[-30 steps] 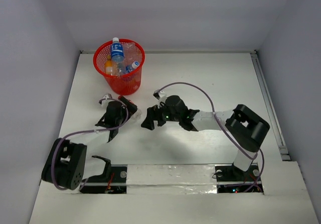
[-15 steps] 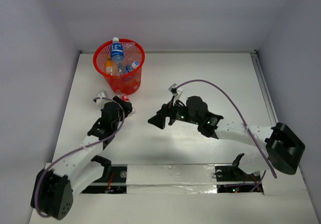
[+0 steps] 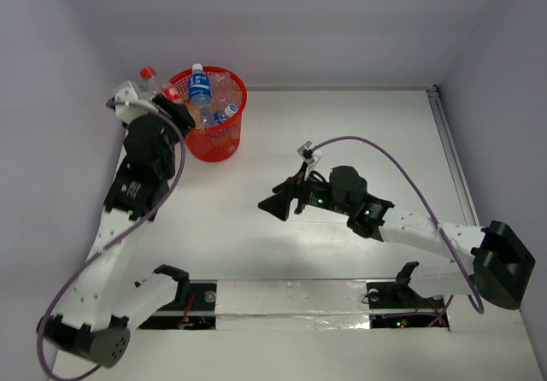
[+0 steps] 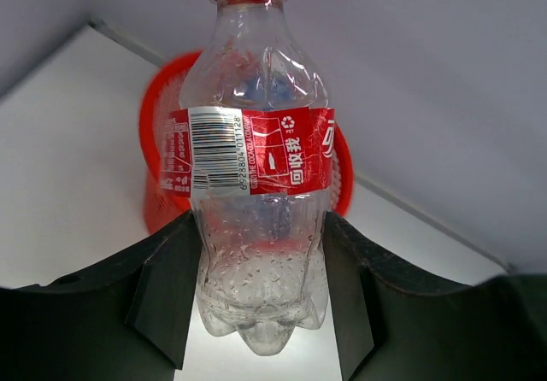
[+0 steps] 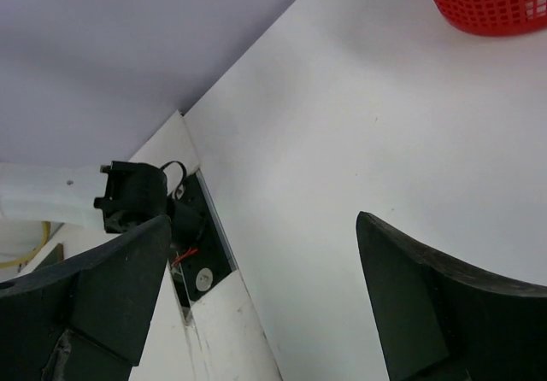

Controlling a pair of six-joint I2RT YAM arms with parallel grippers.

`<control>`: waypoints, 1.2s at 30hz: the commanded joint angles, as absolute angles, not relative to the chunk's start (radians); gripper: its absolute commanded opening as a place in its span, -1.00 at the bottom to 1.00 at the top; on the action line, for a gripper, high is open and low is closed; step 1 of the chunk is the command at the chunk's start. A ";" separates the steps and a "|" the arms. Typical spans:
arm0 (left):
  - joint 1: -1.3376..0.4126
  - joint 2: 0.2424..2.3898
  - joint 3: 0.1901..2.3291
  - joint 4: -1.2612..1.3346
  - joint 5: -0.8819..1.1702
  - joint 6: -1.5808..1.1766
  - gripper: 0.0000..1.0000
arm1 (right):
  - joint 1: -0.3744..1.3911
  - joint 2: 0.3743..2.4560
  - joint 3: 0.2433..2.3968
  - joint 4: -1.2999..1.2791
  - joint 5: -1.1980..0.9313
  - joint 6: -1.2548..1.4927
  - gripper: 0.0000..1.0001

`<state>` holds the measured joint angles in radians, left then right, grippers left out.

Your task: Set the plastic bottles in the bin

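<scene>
A robotics lab test cell: a flat white tabletop (image 3: 359, 125) boxed in by plain pale grey wall panels (image 3: 325, 22), with a white-and-black left robot arm (image 3: 128, 197) and a matching right robot arm (image 3: 419, 231) (thin purple cables (image 3: 349, 138) looped along both) bolted at the near edge.

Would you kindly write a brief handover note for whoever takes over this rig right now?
Left gripper: shut on a red-label bottle, held by the left rim of the bin, not yet inside.
Right gripper: open, empty, over the table.
Done: several bottles are in the bin; no others seen on the table.
Left: move the held bottle over the bin and release it.
</scene>
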<state>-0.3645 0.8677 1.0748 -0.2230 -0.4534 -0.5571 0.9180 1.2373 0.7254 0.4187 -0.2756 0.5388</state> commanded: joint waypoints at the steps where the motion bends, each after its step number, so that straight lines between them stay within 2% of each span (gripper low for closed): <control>1: -0.273 1.076 1.224 -0.244 -0.487 -0.381 -0.17 | 0.928 1.195 0.693 0.449 -0.270 0.532 0.88; 5: -0.210 1.248 1.426 -0.250 -0.485 -0.310 -0.14 | 0.928 1.163 0.670 0.449 -0.267 0.532 0.88; 8: -0.189 1.348 1.482 -0.226 -0.537 -0.244 -0.12 | 0.928 1.138 0.657 0.442 -0.259 0.525 0.88; 11: -0.151 1.410 1.489 -0.160 -0.502 -0.196 -0.11 | 0.928 1.121 0.646 0.439 -0.252 0.522 0.88; 21: -0.127 1.560 1.503 -0.169 -0.417 -0.161 -0.11 | 0.928 1.149 0.649 0.446 -0.242 0.517 0.88; 26: -0.127 1.620 1.497 -0.170 -0.387 -0.146 -0.03 | 0.928 1.150 0.650 0.443 -0.239 0.517 0.88; 30: -0.127 1.614 1.477 -0.158 -0.367 -0.175 0.21 | 0.928 1.154 0.653 0.439 -0.233 0.514 0.88; 31: -0.127 1.602 1.471 -0.149 -0.368 -0.178 0.35 | 0.928 1.155 0.655 0.440 -0.233 0.515 0.88; 33: -0.127 1.588 1.454 -0.143 -0.374 -0.186 0.50 | 0.928 1.161 0.658 0.442 -0.235 0.515 0.88; 34: -0.127 1.580 1.447 -0.140 -0.376 -0.187 0.68 | 0.928 1.163 0.660 0.445 -0.235 0.515 0.88; 36: -0.127 1.556 1.437 -0.135 -0.387 -0.195 0.80 | 0.928 1.167 0.667 0.443 -0.239 0.515 0.88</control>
